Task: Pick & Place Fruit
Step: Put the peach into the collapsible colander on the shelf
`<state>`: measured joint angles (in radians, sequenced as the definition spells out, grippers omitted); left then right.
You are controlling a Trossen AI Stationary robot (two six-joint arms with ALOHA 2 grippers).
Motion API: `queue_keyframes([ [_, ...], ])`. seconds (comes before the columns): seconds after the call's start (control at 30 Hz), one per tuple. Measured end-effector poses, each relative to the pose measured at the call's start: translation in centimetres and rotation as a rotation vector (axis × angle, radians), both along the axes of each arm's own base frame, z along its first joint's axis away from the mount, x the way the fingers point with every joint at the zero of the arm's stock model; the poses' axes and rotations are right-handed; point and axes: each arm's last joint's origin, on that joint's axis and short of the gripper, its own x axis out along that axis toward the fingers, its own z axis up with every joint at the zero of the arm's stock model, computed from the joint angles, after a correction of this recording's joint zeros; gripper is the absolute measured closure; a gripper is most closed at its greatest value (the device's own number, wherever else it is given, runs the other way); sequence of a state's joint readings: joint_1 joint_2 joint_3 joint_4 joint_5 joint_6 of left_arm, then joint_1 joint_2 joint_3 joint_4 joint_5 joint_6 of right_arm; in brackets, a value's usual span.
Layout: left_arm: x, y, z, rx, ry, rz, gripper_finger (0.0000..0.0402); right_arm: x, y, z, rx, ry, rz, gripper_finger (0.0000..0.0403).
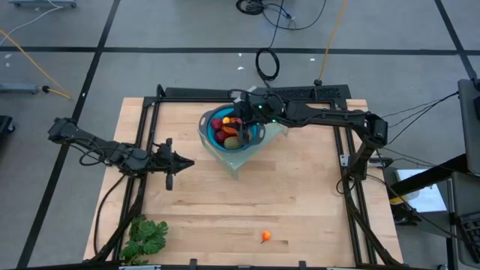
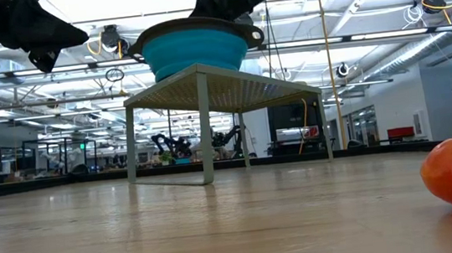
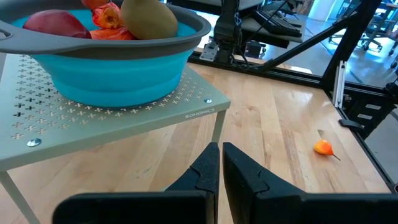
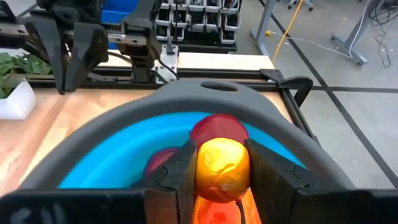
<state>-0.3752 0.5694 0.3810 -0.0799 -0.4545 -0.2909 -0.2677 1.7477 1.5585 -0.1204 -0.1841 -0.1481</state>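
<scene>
Here the right tool (image 4: 222,171) grips a glossy yellow-orange fruit (image 4: 222,167) over the blue bowl (image 4: 124,162); left tool (image 3: 221,168) clenched.

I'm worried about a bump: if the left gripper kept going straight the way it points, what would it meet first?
Probably the perforated stand carrying the blue bowl. The shut left gripper points across the table towards it, with bare wood between. Its height relative to the stand's top is unclear, so it might pass beneath.

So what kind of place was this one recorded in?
Most likely a robotics lab or open industrial workspace. The low view shows a high ceiling with strip lights and more robot arms on distant benches; the high view shows a wooden table with cables on the floor.
</scene>
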Motion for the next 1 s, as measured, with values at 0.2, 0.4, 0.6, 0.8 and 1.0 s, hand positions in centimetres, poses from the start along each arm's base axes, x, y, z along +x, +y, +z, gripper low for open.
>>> queue_keyframes([
  [0.2,0.00,0.00,0.00,0.000,0.000,0.000,0.0382,-0.02,-0.07,0.00,-0.014,0.001,0.004,0.0284],
  [0.4,0.00,0.00,0.01,0.000,0.000,0.000,0.0382,-0.02,-0.07,-0.02,-0.019,0.003,0.007,0.0284],
  [0.6,0.00,0.00,-0.01,0.000,0.000,0.000,0.0382,-0.06,-0.17,-0.05,-0.017,0.005,0.006,0.0284],
  [0.8,0.00,0.00,0.01,0.000,0.000,0.000,0.0382,-0.16,-0.45,-0.06,0.018,0.000,0.031,0.0277],
  [1.0,0.00,0.00,-0.01,0.000,0.001,0.000,0.0382,-0.28,-0.85,-0.06,0.057,-0.003,0.011,0.0250],
])
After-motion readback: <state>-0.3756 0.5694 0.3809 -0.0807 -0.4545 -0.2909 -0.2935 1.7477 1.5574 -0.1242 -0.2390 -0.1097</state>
